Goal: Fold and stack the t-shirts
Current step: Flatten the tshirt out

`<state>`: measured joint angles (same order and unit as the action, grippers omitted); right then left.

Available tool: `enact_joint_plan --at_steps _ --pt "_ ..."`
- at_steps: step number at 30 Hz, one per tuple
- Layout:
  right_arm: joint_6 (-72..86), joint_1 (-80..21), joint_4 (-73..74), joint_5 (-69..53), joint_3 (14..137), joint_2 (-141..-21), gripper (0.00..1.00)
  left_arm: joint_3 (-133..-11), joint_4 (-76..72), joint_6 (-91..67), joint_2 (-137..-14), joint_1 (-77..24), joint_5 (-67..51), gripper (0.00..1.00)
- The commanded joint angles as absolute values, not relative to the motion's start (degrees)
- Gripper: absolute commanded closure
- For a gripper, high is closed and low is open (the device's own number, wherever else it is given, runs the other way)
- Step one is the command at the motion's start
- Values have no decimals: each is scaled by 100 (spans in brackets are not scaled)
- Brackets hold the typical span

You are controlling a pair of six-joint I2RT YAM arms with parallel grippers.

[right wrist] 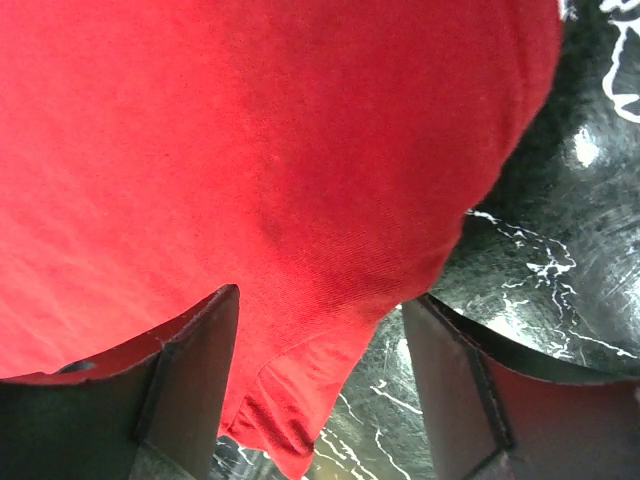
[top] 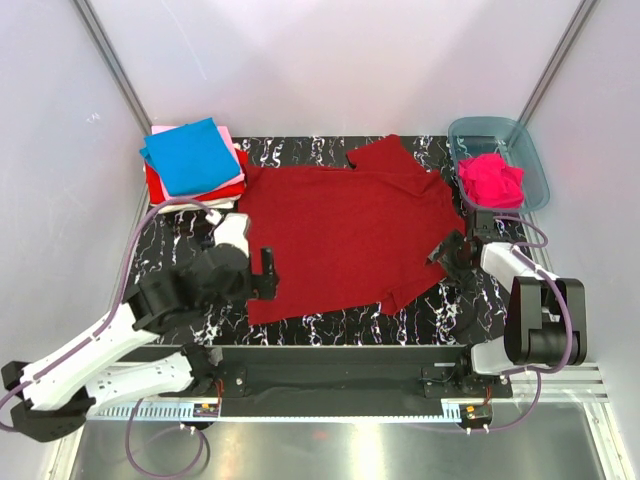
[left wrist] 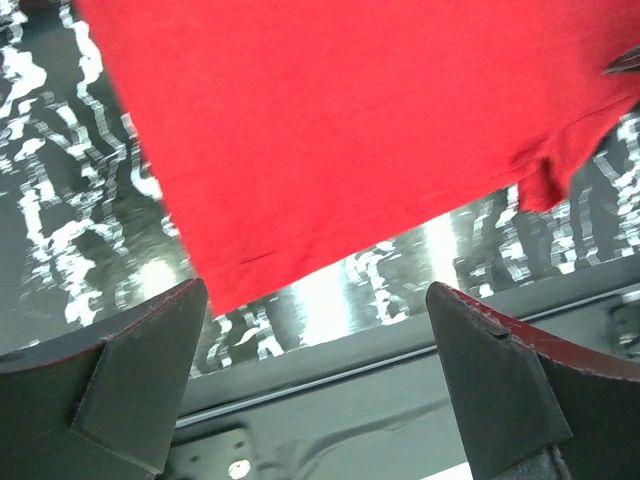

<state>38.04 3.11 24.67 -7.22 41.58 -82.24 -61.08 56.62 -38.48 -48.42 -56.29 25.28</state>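
We take the dark red t-shirt as our landmark. It lies spread flat and face-up on the black marbled table, and nothing on it is folded yet. Off its far-left corner sits the stack of folded shirts, with a bright blue shirt on top. Off its far-right corner a translucent plastic tub holds a crumpled hot pink shirt.

Our left gripper hovers at the shirt's near-left hem corner. Its jaws are spread wide and hold nothing, and in the left wrist view the corner of the cloth lies just ahead of the gap. Our right gripper sits at the shirt's right edge, beside the near sleeve. Its jaws are also apart, and red cloth fills the space beneath them in the right wrist view. We cannot tell whether its tips touch the fabric.

We judge that we are at the start of folding this shirt and lining up to take hold. The next move calls for lowering the left gripper onto a single layer at its edge. We would pinch both ends together, then lift just enough to carry that side across the shirt without dragging the rest. The thin cloth lies flat on the table, so the tips must get under the edge and not skate over it.
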Motion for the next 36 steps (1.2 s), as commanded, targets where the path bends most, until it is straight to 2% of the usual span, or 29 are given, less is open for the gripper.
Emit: enact_joint_plan --at_steps 1,2,6,7,10,11,14,18,23,27,29,31,33,36 --pt "3885 378 2153 -791 4113 -8235 28 -5758 5792 -3595 -4554 -5625 2908 1" --pt "3885 378 2153 -774 4113 -8235 29 -5687 5766 -3586 -4422 -5625 2979 1" --pt "3885 378 2118 -861 4165 -8314 57 -5274 5599 -3630 -4228 -5625 3199 1" --pt "3876 378 2127 -887 4183 -8349 74 -5247 5564 -3630 -4193 -5625 3225 1" --pt "3823 369 2171 -862 4219 -8271 96 -5239 5537 -3586 -4026 -5625 3348 1" --pt "3815 369 2258 -844 4219 -8227 99 -5203 5511 -3595 -3991 -5625 3375 1" --pt "3806 176 2591 -511 4411 -7955 100 -5142 5423 -3551 -3920 -5625 3296 1" --pt "3920 -350 3005 -177 5261 -7866 100 -5142 5423 -3551 -3946 -5625 3322 1" --pt "4043 -1211 3479 229 6817 -9006 100 -5133 5423 -3568 -3929 -5625 3340 1" --pt "3920 -1537 4068 18 8992 -10517 100 -5124 5397 -3560 -3876 -5625 3340 1" --pt "3702 -1678 4523 -175 9769 -11396 62 -5115 5396 -3568 -3850 -5625 3340 1" --pt "3386 -1758 5007 -71 11035 -12194 33 -5115 5388 -3577 -3850 -5625 3357 1" --pt "3218 -1758 5422 -27 11904 -12505 28 -5107 5396 -3577 -3858 -5625 3349 1" --pt "2980 -1758 5607 87 12339 -12621 26 -5115 5414 -3586 -3893 -5625 3357 1"
